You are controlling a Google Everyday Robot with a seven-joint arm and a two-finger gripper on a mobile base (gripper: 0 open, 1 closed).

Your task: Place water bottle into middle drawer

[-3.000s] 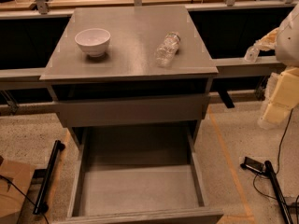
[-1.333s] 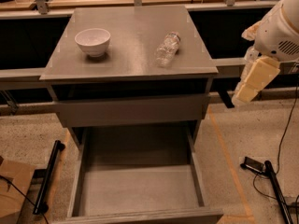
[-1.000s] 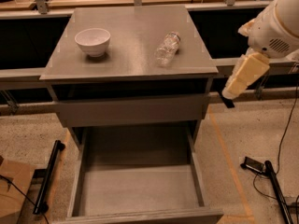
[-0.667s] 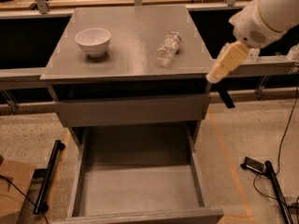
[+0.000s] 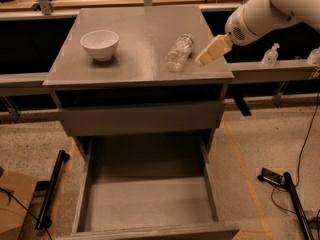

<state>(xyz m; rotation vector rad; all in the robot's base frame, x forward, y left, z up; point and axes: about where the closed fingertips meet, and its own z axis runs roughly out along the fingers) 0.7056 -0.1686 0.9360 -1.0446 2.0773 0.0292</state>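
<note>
The water bottle (image 5: 180,52) lies on its side on the grey cabinet top (image 5: 140,21), right of centre, cap pointing away. The gripper (image 5: 203,58) hangs over the right part of the top, just right of the bottle and apart from it, on a white arm coming in from the upper right. The middle drawer (image 5: 150,204) is pulled out at the bottom of the view, a deep grey tray with a bare floor.
A white bowl (image 5: 99,44) stands on the left of the cabinet top. A closed drawer front (image 5: 140,118) sits above the open drawer. A small pump-top dispenser bottle (image 5: 270,55) stands on a ledge at right. Cables and a black device (image 5: 280,181) lie on the floor at right.
The arm has swung in from the right edge of the view to the left and up, bringing the gripper over the cabinet top beside the bottle. The bottle and bowl have not moved.
</note>
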